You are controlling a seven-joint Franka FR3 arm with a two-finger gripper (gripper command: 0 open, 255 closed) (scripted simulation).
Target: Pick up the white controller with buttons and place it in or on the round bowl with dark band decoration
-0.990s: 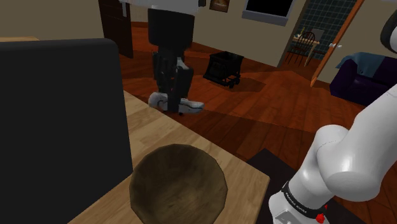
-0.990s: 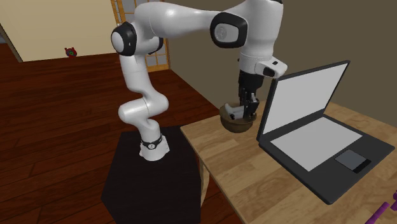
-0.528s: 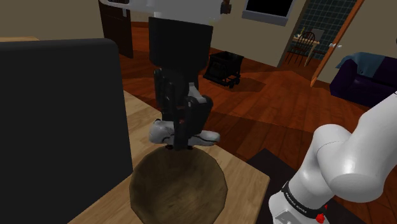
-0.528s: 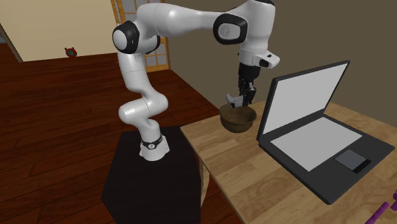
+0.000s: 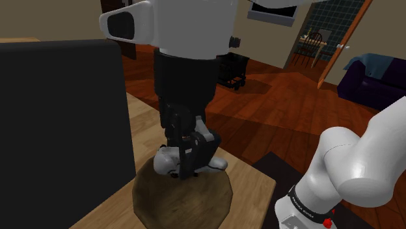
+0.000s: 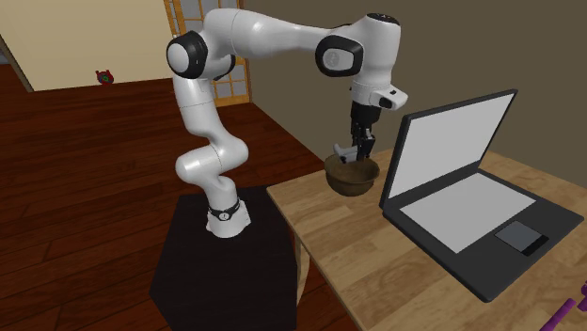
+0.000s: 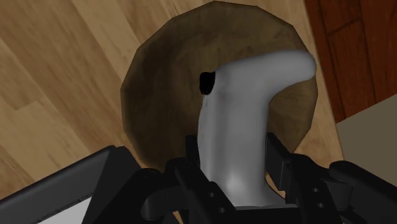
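The white controller [image 5: 170,161] hangs clasped in my black gripper [image 5: 189,159], just above the brown round bowl [image 5: 179,202] on the wooden table. Seen from the wrist, the controller [image 7: 245,121] sits between the two fingers [image 7: 283,167], its curved end over the bowl's hollow [image 7: 159,95]. From the second exterior view, the gripper [image 6: 360,150] holds the controller [image 6: 346,151] over the bowl [image 6: 352,177], beside the laptop's lid.
An open black laptop [image 6: 470,197] stands close to the bowl; its lid back [image 5: 62,130] rises at the shoulder view's left. The table edge [image 6: 292,226] runs near the bowl, above the black stand [image 6: 230,273]. Wooden floor and a black crate [image 5: 233,70] lie beyond.
The gripper has carried the controller toward the stand and downward, from beyond the bowl to right over its hollow. The fingers stayed shut on it.
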